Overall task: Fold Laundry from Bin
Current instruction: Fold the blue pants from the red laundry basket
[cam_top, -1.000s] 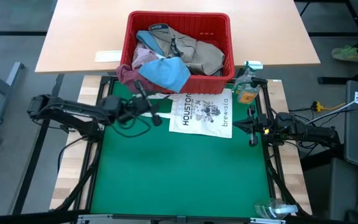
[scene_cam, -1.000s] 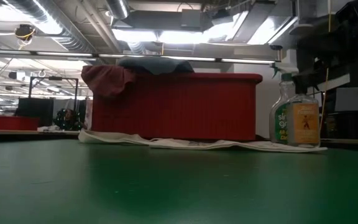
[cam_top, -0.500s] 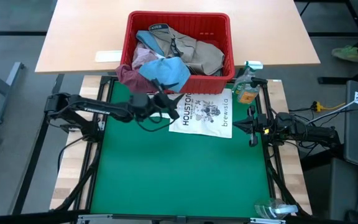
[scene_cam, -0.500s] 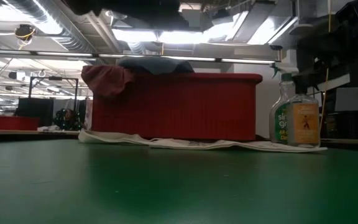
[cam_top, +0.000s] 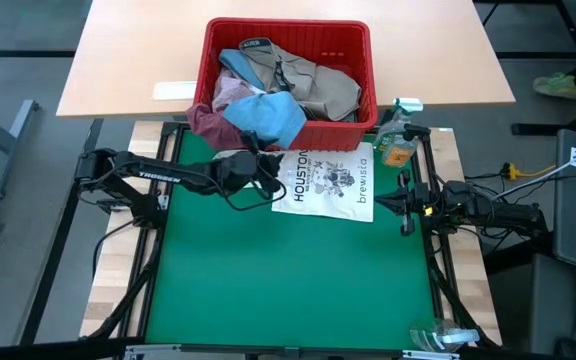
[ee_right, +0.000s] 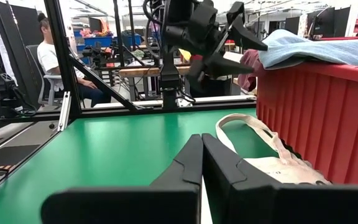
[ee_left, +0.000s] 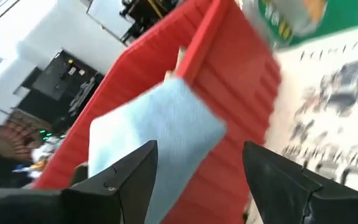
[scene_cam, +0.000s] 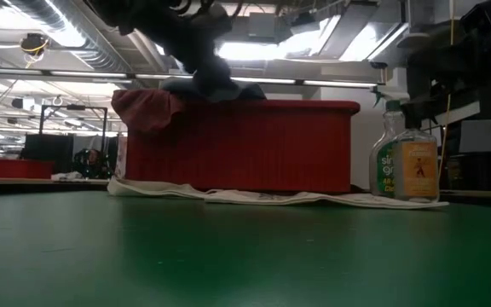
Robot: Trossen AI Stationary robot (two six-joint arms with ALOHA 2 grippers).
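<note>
- The surface (cam_top: 288,280) lies bare and green in front, room I judge is meant for folding.
- The bin (cam_top: 288,32) sits at the far edge, heaped with laundry (cam_top: 303,85); nothing is out of it yet.
- A white tote (cam_top: 328,182) lies flat just before the bin, not my business.
- A blue cloth (cam_top: 265,118) drapes over the bin's near rim, the easiest piece to take.
- My left claw (cam_top: 260,160) hangs at that rim, fingers spread wide on either side of the blue cloth, gripping nothing.
- My right claw (cam_top: 404,205) waits at the right edge, fingers pressed together, empty.
</note>
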